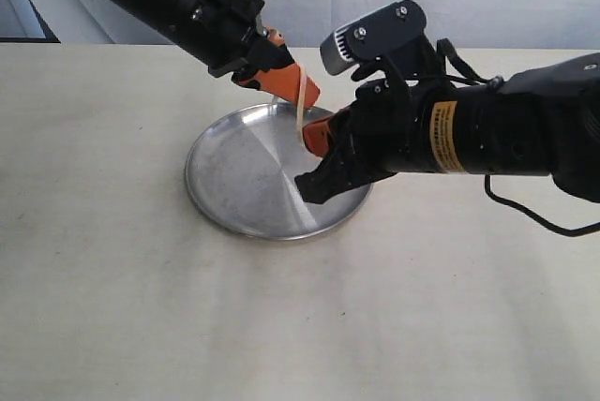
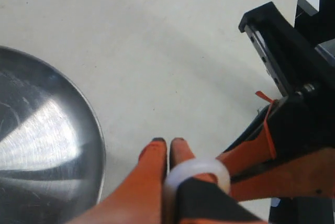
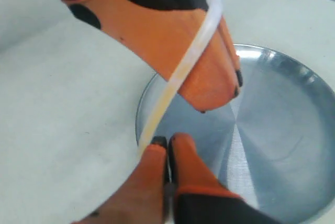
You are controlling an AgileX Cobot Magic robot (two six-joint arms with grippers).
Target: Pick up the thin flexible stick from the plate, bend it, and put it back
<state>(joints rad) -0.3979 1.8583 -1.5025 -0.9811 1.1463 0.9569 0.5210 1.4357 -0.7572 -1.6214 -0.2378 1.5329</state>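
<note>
Stick held off the plate, over its 1 o'clock rim, axis 12-to-6. My left gripper is clamped on the top end, my right gripper on the bottom. I'd bring the ends together next.

Here's the table: a wide, pale cream top, matte, with a few faint creases running across it. Sitting flat on it, a little past the middle toward the far edge, is the plate, round, shallow and silver, its low rim raised all the way round. Its brushed face throws back bright wedges of light.
</note>
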